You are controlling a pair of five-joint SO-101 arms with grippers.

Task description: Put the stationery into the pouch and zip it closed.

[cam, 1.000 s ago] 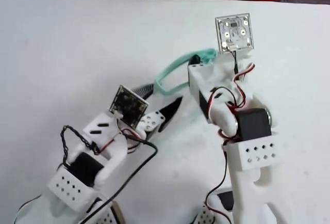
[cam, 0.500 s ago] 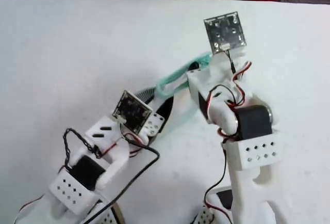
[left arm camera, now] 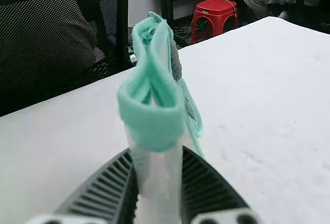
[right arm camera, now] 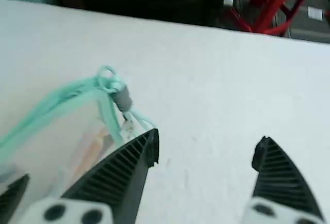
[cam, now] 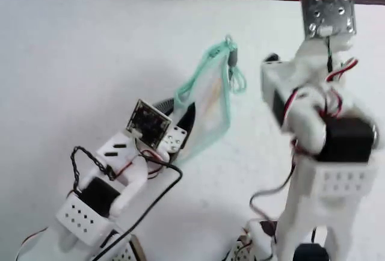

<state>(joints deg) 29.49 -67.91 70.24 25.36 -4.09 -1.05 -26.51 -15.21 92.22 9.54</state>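
While the left gripper [left arm camera: 154, 170] has its jaws pinched on one short end of the mint-edged pouch [cam: 204, 107], the pouch stands raised on edge, tilted over the white surface [cam: 72, 50]. This probably anchors it against the zip's pull. The right gripper [right arm camera: 206, 141] hangs just beside the grey zipper pull [right arm camera: 122, 99], jaws spread, touching nothing. Something orange shows through the clear wall. Zip state: cannot tell.

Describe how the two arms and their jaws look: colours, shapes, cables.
The left arm and the right arm have white shells with rows of small holes, black motor blocks, and red, black and white cables. Each wrist carries a square camera board. The jaws are black, ribbed and pointed.
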